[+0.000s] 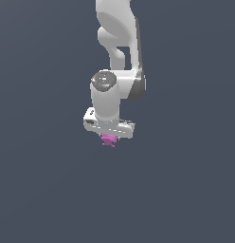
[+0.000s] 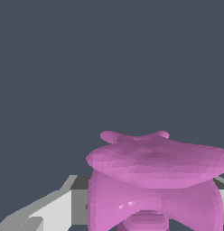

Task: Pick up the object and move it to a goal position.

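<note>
The object [image 1: 108, 140] is a small magenta-pink lump with jagged lobes, showing just under the white hand of my gripper [image 1: 109, 136] in the exterior view. It is much narrower than the hand above it. In the wrist view the object [image 2: 154, 180] looms large and close, filling the space between the grey-white fingers [image 2: 50, 210]. The gripper [image 2: 147, 221] is shut on it, and the fingertips themselves are hidden behind the lump.
A flat, uniform dark grey-blue surface surrounds the arm in both views. The white arm links [image 1: 120, 42] rise above the hand toward the top of the exterior view.
</note>
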`<move>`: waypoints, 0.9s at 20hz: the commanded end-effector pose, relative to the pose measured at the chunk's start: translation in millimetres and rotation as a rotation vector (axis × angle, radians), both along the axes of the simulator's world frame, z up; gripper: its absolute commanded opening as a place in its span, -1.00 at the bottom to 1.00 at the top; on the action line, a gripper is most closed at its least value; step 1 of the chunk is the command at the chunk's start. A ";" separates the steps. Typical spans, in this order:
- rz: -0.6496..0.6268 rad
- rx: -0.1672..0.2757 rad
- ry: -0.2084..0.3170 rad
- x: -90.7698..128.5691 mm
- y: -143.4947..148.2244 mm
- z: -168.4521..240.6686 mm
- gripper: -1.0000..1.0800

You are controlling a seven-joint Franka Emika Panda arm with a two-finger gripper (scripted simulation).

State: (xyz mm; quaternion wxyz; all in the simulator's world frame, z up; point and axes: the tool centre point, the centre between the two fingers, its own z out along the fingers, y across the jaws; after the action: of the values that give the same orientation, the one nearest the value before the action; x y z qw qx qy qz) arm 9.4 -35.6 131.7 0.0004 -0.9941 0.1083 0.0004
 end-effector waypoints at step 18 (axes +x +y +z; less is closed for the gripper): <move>-0.001 0.001 -0.001 -59.3 -99.1 210.9 -1.00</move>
State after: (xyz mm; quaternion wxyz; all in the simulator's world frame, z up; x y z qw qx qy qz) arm -45.1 -127.4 326.8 0.0011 -0.9940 0.1090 -0.0006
